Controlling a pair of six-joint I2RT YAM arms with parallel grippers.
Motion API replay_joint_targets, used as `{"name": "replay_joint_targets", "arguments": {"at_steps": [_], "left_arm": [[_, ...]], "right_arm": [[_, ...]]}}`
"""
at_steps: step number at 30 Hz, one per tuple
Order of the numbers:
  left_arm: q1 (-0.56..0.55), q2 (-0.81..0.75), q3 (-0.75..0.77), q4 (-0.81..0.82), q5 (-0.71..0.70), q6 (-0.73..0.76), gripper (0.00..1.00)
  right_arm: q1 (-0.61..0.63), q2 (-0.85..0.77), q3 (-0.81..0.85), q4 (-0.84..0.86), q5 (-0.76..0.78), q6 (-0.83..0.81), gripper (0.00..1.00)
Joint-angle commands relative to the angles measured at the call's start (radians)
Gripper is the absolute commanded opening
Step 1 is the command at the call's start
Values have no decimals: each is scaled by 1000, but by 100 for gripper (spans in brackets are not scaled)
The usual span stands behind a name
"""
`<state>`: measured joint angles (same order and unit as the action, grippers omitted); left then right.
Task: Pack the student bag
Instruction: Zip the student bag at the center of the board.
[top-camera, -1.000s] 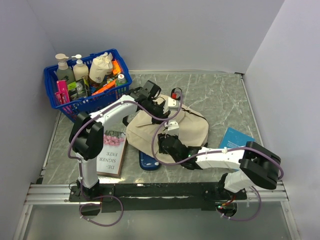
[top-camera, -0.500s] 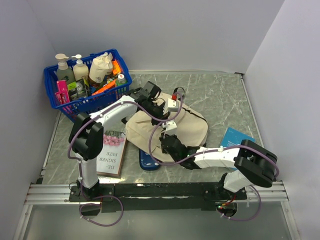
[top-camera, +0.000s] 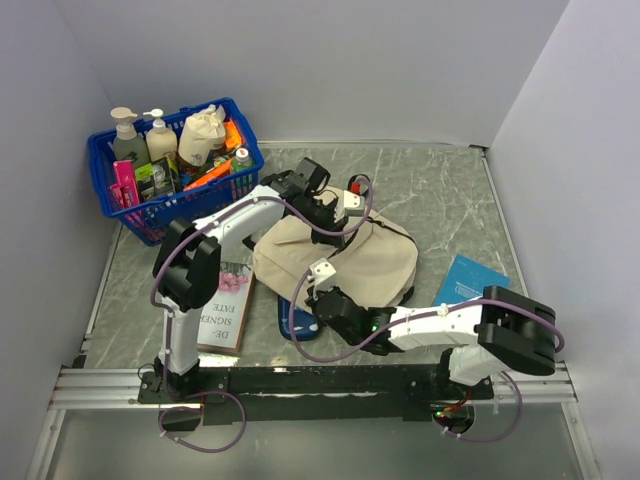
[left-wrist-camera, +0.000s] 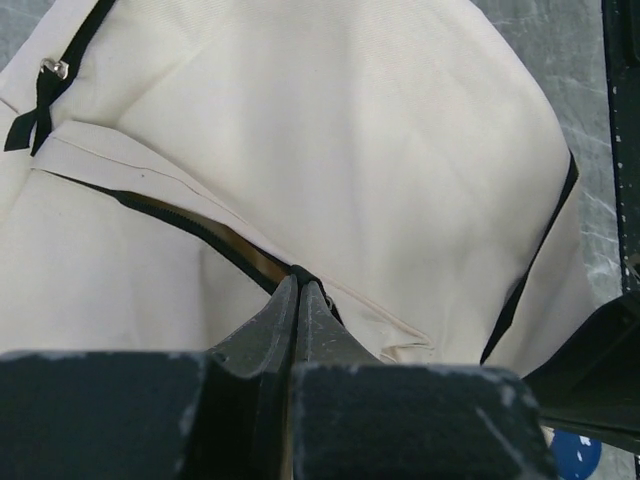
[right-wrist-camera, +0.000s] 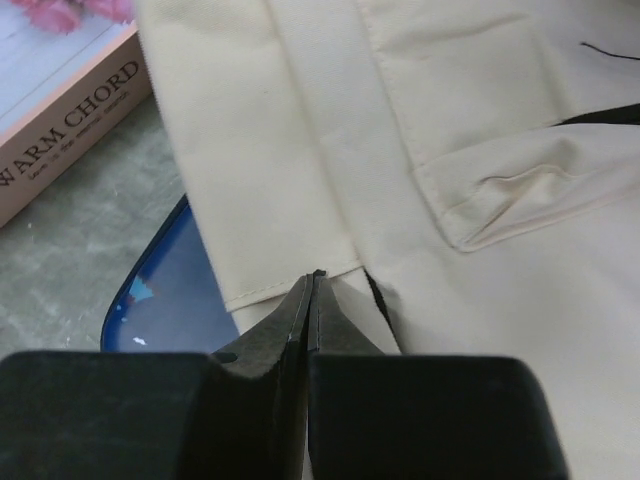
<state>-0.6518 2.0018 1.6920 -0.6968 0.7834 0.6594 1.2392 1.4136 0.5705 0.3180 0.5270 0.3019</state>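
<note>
- The student bag (top-camera: 385, 255) lies slumped on its side in the middle of the table (top-camera: 450, 195), between the two arms. Its black zipper trim (left-wrist-camera: 215, 240) faces the far side and its front pocket faces the near side.
- The zipper shows only a narrow dark gap, so the bag reads as barely open. Nothing is visibly packed yet, and I judge the step in hand to be getting the mouth open.
- The left gripper (left-wrist-camera: 299, 278) is closed tight, with its tips right on the zipper trim at the end of that gap. It appears to pinch the trim, probably to pull the opening wider or to hold the upper side of the bag up.
- The right gripper (right-wrist-camera: 314, 275) is also pressed closed, its tips meeting at the hem of a cream flap on the bag's near left corner. I cannot tell whether any cloth is caught between them. A hold there would anchor the limp fabric against the other arm's pull.
- A flat dark-blue case (right-wrist-camera: 165, 300) is partly trapped under that same corner of the bag. It would have to be freed before it could go in.
- A book with pink flowers on its cover (top-camera: 225, 300) lies just left of the bag, near the case, and a blue booklet (top-camera: 470, 280) lies to the bag's right. Both are likely items for packing.
- A blue plastic basket (top-camera: 175, 212) of bottles sits well apart in the far left corner.
</note>
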Motion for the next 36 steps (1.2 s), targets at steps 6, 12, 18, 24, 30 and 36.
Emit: {"name": "replay_joint_targets", "arguments": {"at_steps": [6,12,18,24,30,36], "left_arm": [[-11,11,66,14,33,17,1],[-9,-26,46,-47,34,65,1],[-8,-58,28,-66,39,81,1],[4,-64,23,-83,50,95,1],[6,-83,8,-56,54,82,1],[7,-92,-12,-20,51,59,1]], "right_arm": [[-4,-36,31,-43,13,-41,35],[-190,-188,12,-89,-226,-109,59],[-213,-125,110,-276,-245,-64,77],[-201,-171,43,-313,-346,12,76],[-204,-119,60,-364,-419,16,72],[-198,-27,105,-364,-478,11,40]]}}
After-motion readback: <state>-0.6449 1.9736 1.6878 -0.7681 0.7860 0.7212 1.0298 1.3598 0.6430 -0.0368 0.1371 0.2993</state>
